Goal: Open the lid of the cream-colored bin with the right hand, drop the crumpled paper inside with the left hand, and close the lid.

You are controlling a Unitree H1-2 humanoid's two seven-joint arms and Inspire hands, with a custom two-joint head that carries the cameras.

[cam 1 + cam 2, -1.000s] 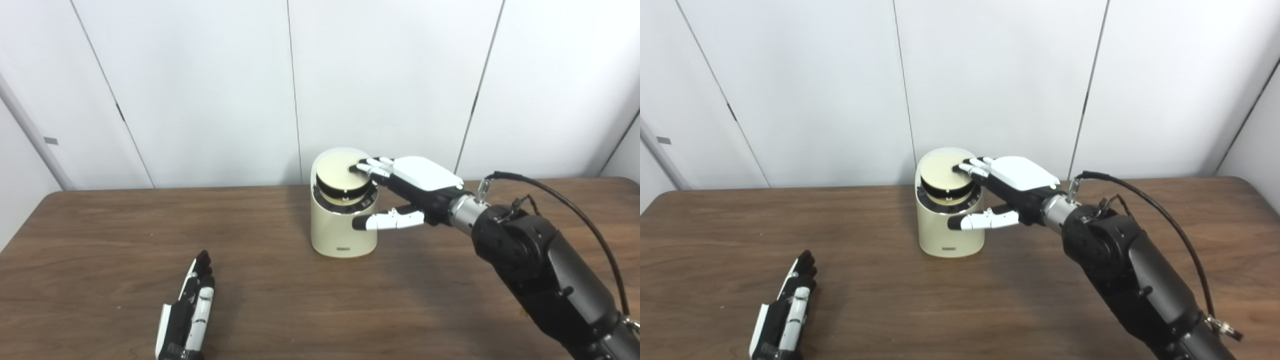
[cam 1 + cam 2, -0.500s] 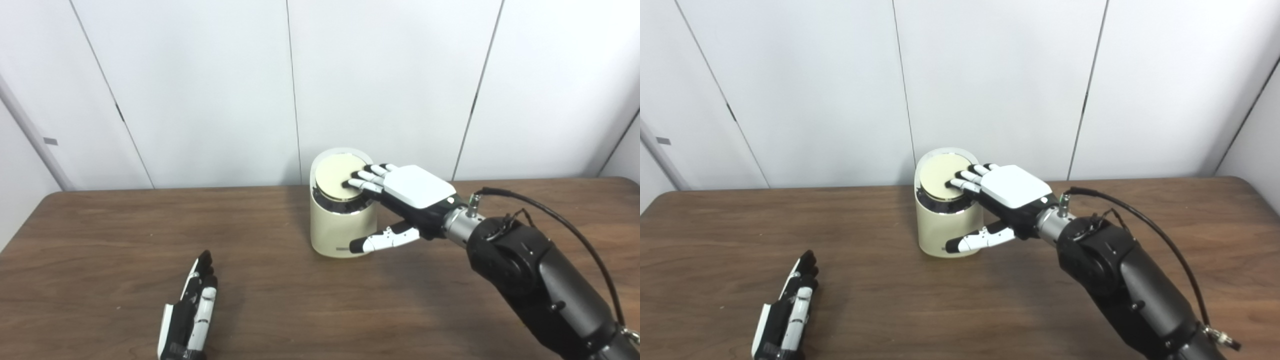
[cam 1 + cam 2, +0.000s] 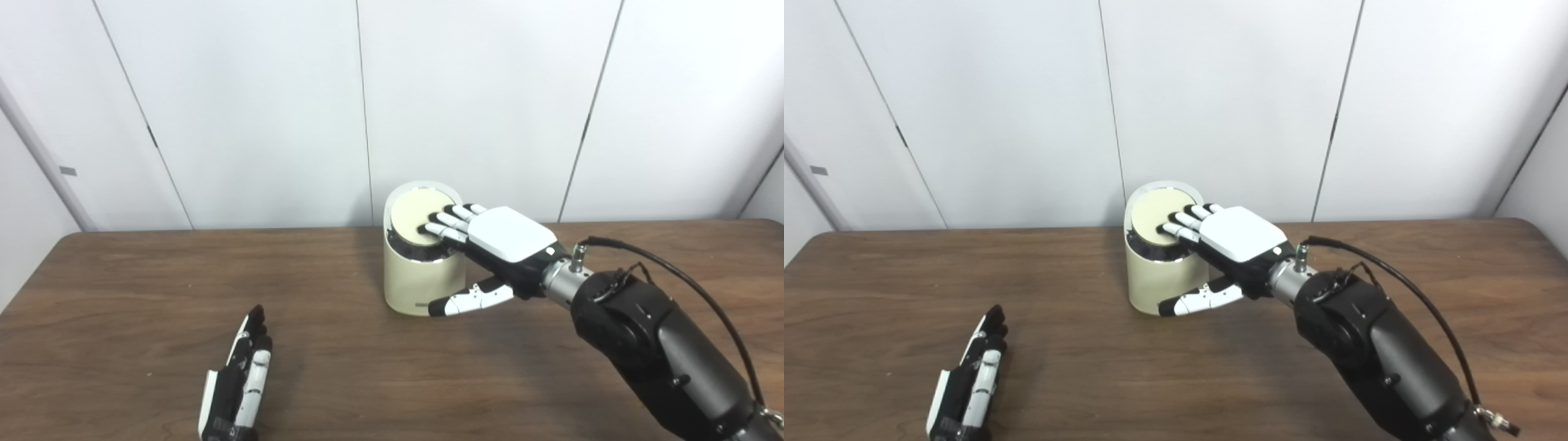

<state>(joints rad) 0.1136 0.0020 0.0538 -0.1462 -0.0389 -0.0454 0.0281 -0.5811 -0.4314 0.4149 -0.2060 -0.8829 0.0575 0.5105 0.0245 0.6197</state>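
One right hand point(image 3: 499, 242) presses fingertips on the bin's point(image 3: 416, 288) lid point(image 3: 413, 211).

I see a dark brown wooden table point(image 3: 122, 288) that reaches to the white wall. The cream-colored bin point(image 3: 416, 282) stands on it near the far edge, and the left hand point(image 3: 239, 386) rests flat at the near edge, well apart from the bin.

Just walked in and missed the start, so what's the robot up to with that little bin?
The right robot hand is laid over the cream-colored bin at the back of the table, its fingertips resting on the round lid, which sits down flat in the rim. The thumb hangs beside the bin's front wall. The left robot hand lies open on the table, holding nothing. No crumpled paper is in view.
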